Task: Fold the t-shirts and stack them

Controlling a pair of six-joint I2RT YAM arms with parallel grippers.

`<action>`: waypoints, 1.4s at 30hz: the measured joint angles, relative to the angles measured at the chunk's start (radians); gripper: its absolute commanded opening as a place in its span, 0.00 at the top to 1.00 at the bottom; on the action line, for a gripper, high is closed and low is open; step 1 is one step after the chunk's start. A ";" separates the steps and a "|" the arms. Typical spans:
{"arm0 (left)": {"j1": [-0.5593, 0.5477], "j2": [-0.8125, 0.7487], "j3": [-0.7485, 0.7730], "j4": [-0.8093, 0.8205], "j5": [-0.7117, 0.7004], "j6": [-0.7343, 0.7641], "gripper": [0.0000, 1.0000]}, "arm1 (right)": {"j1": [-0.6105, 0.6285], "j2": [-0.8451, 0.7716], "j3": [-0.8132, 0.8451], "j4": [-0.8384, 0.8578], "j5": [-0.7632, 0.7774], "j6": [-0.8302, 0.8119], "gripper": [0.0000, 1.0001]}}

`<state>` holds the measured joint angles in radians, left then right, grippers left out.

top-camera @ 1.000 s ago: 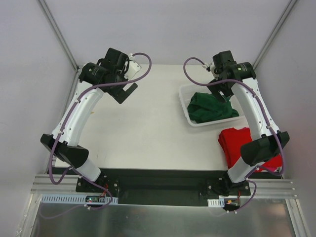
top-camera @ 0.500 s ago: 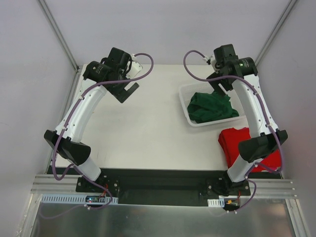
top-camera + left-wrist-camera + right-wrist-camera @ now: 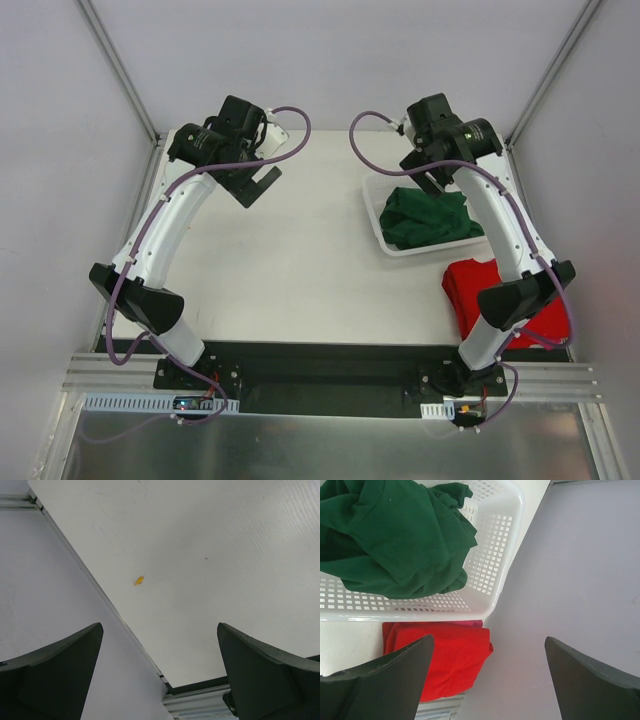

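I see the white tabletop (image 3: 300,260) carrying a mesh basket (image 3: 373,210) at right of centre, with a red t-shirt (image 3: 470,290) just below.

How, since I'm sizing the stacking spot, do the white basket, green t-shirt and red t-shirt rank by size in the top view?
1. white basket and red t-shirt: look about alike; the right arm hides part of the red one, so no ranking between them.
2. green t-shirt: smallest, bunched inside the basket.

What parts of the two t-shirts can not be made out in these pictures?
- Red t-shirt: top view, the right arm covers its right side; right wrist view, the basket hides one edge.
- Green t-shirt: right wrist view, cut off by the left edge; its underside lies hidden in the basket.
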<state>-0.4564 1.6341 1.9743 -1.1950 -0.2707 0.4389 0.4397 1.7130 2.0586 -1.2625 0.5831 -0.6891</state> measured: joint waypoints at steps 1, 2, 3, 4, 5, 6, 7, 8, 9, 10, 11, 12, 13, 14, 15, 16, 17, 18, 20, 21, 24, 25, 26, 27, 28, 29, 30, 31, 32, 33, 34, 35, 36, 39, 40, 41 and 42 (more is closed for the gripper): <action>0.000 0.000 0.000 0.000 0.000 0.000 0.01 | 0.004 0.000 0.000 0.000 0.004 0.000 0.04; 0.000 0.000 0.000 0.000 0.000 0.000 0.01 | 0.006 0.000 0.000 0.000 0.006 -0.002 0.04; 0.000 0.000 0.000 0.000 0.000 0.000 0.01 | 0.006 0.000 0.000 0.000 0.011 -0.003 0.04; 0.000 0.000 0.000 0.000 0.000 0.000 0.01 | 0.006 0.000 -0.006 0.003 0.016 -0.003 0.04; 0.000 0.000 0.000 0.000 0.000 0.000 0.01 | 0.005 0.000 -0.014 0.004 0.022 -0.005 0.04; 0.000 0.000 0.000 0.000 -0.001 0.001 0.01 | 0.002 0.000 -0.024 0.005 0.026 -0.007 0.04; 0.000 0.000 0.000 0.000 0.000 0.001 0.01 | -0.001 0.000 -0.039 0.008 0.028 -0.010 0.04; 0.000 0.000 0.000 0.000 0.000 0.002 0.01 | -0.006 0.000 -0.055 0.011 0.029 -0.013 0.04; 0.000 0.000 0.000 0.000 -0.001 0.004 0.01 | -0.018 0.000 -0.071 0.013 0.027 -0.018 0.04; 0.000 0.000 0.000 0.000 0.000 0.006 0.01 | -0.033 0.000 -0.082 0.014 0.024 -0.021 0.04; 0.000 0.000 0.000 0.000 0.000 0.008 0.01 | -0.055 0.000 -0.090 0.016 0.020 -0.024 0.04; 0.000 0.000 0.000 0.000 0.000 0.009 0.01 | -0.084 0.002 -0.092 0.018 0.013 -0.026 0.04; 0.000 0.000 0.000 0.000 0.000 0.011 0.01 | -0.108 0.002 -0.092 0.020 0.009 -0.028 0.04; 0.000 0.000 0.000 0.000 0.000 0.011 0.01 | -0.142 0.003 -0.092 0.024 0.006 -0.029 0.04; 0.000 0.000 0.000 0.000 0.000 0.013 0.01 | -0.177 0.005 -0.092 0.028 0.003 -0.030 0.04; 0.000 0.000 0.000 0.000 0.000 0.014 0.01 | -0.210 0.008 -0.092 0.033 0.003 -0.031 0.04; 0.000 0.001 0.000 0.000 0.000 0.015 0.01 | -0.240 0.012 -0.092 0.039 0.003 -0.031 0.04; 0.000 0.002 0.000 0.000 0.000 0.015 0.01 | -0.270 0.018 -0.092 0.043 0.003 -0.031 0.04; 0.000 0.005 0.000 0.000 0.000 0.015 0.01 | -0.316 0.032 -0.092 0.050 0.006 -0.031 0.04; 0.000 0.008 0.000 0.000 0.000 0.015 0.01 | -0.336 0.041 -0.092 0.052 0.008 -0.030 0.04; 0.000 0.026 0.000 0.000 0.001 0.015 0.01 | -0.387 0.075 -0.081 0.055 0.030 -0.025 0.04; 0.000 0.032 0.000 0.000 0.001 0.015 0.01 | -0.402 0.091 -0.071 0.054 0.042 -0.021 0.04; 0.000 0.040 0.000 0.000 0.001 0.015 0.01 | -0.420 0.108 -0.059 0.055 0.054 -0.018 0.04; 0.000 0.047 0.002 0.000 0.001 0.015 0.01 | -0.438 0.124 -0.046 0.055 0.063 -0.016 0.04; 0.000 0.051 0.002 0.000 0.000 0.015 0.01 | -0.455 0.136 -0.034 0.054 0.069 -0.012 0.04; -0.001 0.058 0.004 0.000 0.000 0.016 0.01 | -0.478 0.150 -0.018 0.054 0.075 -0.008 0.04; -0.001 0.061 0.006 0.000 0.000 0.016 0.01 | -0.494 0.156 -0.009 0.055 0.079 -0.006 0.04; -0.001 0.064 0.010 0.000 0.000 0.016 0.01 | -0.514 0.161 0.001 0.055 0.084 -0.003 0.04; -0.001 0.064 0.011 0.000 0.000 0.017 0.01 | -0.530 0.162 0.007 0.055 0.087 -0.002 0.04; -0.001 0.066 0.014 0.000 0.000 0.017 0.01 | -0.547 0.162 0.013 0.054 0.088 -0.002 0.04; -0.001 0.066 0.018 -0.001 0.000 0.017 0.01 | -0.562 0.161 0.018 0.054 0.091 -0.001 0.04; -0.001 0.066 0.021 0.000 0.000 0.017 0.01 | -0.571 0.161 0.022 0.055 0.093 0.000 0.04; -0.001 0.066 0.024 0.000 0.000 0.016 0.01 | -0.581 0.161 0.023 0.055 0.094 0.000 0.04; -0.001 0.066 0.025 0.000 0.000 0.017 0.01 | -0.588 0.161 0.023 0.054 0.093 0.001 0.04; -0.001 0.066 0.025 0.000 0.000 0.016 0.01 | -0.588 0.160 0.023 0.054 0.093 0.001 0.04; -0.001 0.066 0.025 0.000 0.000 0.016 0.01 | -0.588 0.160 0.022 0.054 0.091 0.001 0.04; -0.001 0.066 0.025 0.000 0.000 0.017 0.01 | -0.588 0.159 0.021 0.054 0.087 0.002 0.04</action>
<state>-0.4572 1.7000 1.9991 -1.1950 -0.2707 0.4557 -0.1482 1.8725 2.0792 -1.2083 0.6704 -0.6876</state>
